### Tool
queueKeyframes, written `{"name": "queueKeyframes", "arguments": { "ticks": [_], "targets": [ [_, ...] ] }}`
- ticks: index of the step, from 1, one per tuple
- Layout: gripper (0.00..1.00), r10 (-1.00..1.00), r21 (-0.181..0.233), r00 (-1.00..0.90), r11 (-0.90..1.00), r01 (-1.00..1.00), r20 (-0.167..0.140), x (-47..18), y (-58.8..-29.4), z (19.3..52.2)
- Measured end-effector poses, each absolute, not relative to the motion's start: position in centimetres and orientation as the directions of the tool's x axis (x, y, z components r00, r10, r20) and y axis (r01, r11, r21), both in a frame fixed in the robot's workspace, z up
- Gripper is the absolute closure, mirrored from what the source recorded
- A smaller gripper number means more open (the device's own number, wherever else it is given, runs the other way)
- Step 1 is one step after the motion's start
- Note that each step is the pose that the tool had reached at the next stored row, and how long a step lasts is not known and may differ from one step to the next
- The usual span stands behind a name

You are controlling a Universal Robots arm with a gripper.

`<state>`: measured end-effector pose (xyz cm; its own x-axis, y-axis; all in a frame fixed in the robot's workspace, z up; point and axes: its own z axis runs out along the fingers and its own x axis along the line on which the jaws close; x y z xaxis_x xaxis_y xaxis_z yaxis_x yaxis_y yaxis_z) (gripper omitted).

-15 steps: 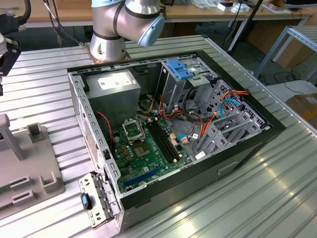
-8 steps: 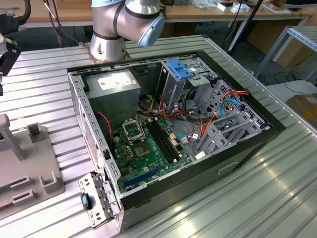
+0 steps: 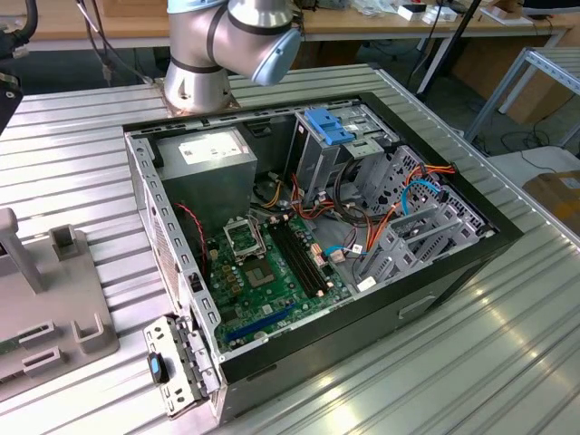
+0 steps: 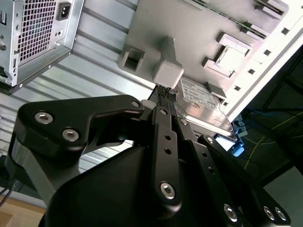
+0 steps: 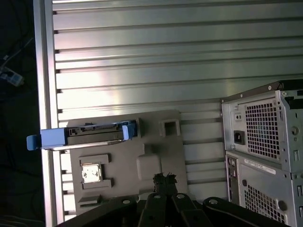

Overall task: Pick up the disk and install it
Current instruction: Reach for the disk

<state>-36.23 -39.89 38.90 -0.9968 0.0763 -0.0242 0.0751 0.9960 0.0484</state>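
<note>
The disk is a flat grey drive in a bright blue carrier frame. It stands on edge at one side of a grey fixture plate, near the table's border. In the second wrist view the disk lies just past my black fingers, with a blue corner showing. My gripper hovers above the fixture plate, a short way from the disk and touching nothing. Its fingertips are pressed together, so the gripper is shut and holds nothing.
An open computer case lies on the ribbed metal table, with a blue bracket on its drive cage. The fixture plate is at the exterior view's left and carries a small square chip. The case's rear panel is near the fixture.
</note>
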Motion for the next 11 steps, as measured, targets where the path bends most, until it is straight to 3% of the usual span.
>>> {"name": "queueKeyframes", "arguments": {
  "ticks": [11],
  "targets": [
    [0.89,0.076,0.048,-0.997,0.996,0.075,-0.024,-37.8,-39.9,38.9]
  ]
}}
